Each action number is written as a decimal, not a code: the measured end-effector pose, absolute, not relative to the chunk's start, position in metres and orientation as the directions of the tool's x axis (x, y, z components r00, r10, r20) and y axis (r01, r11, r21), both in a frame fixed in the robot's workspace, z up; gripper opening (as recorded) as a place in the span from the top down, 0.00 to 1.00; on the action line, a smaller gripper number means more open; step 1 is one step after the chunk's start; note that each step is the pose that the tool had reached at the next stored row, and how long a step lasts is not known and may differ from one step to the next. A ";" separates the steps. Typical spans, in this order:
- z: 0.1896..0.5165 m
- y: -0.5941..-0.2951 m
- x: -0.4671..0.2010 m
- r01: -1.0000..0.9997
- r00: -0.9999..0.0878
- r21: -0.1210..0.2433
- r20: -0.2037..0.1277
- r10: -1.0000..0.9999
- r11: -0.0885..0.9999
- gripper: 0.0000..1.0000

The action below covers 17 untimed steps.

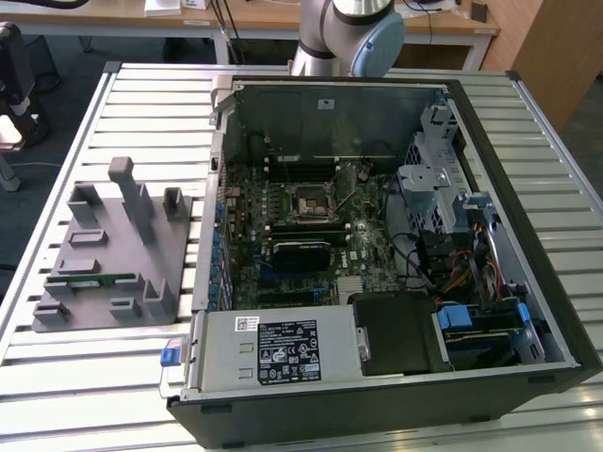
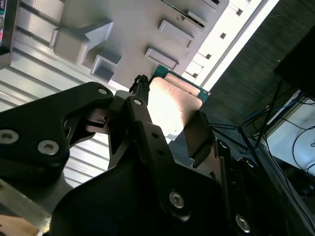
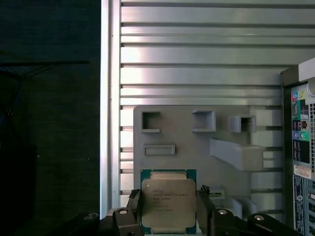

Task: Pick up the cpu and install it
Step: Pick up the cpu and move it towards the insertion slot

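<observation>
The cpu (image 3: 168, 201) is a small square chip with a silvery metal top and a green rim. It sits between the two black fingers of my gripper (image 3: 168, 212), one finger (image 3: 133, 206) pressed on each side. The second wrist view shows the same hold, with the cpu (image 2: 172, 101) bright between the fingers (image 2: 199, 135) of the gripper (image 2: 172, 123). Behind the chip lies the grey fixture (image 3: 197, 142). In the exterior view the black-framed socket (image 1: 311, 202) sits in the middle of the green motherboard inside the open computer case (image 1: 528, 311).
The grey fixture (image 1: 104, 250) with upright blocks stands on the slatted metal table (image 1: 141, 104) at the exterior view's left, with a green memory stick (image 1: 89, 279) in it. The arm's base (image 1: 344, 33) rises behind the case. The case's rear panel (image 3: 301, 147) borders the fixture.
</observation>
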<state>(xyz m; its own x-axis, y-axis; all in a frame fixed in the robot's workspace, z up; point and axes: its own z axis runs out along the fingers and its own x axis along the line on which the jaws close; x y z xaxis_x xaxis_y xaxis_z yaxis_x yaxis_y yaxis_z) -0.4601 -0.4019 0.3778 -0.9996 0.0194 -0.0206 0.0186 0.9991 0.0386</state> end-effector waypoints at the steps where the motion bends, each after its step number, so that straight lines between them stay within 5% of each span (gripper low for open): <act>1: 0.378 -0.402 -0.458 0.019 -1.000 0.039 -0.021 0.019 0.999 0.47; 17: 0.378 -0.402 -0.414 0.019 -1.000 0.039 -0.021 0.019 0.999 0.47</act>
<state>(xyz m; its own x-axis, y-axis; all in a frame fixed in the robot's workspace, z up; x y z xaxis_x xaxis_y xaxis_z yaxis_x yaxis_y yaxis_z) -0.4144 -0.4019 0.3777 -0.9996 0.0193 -0.0208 0.0185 0.9991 0.0387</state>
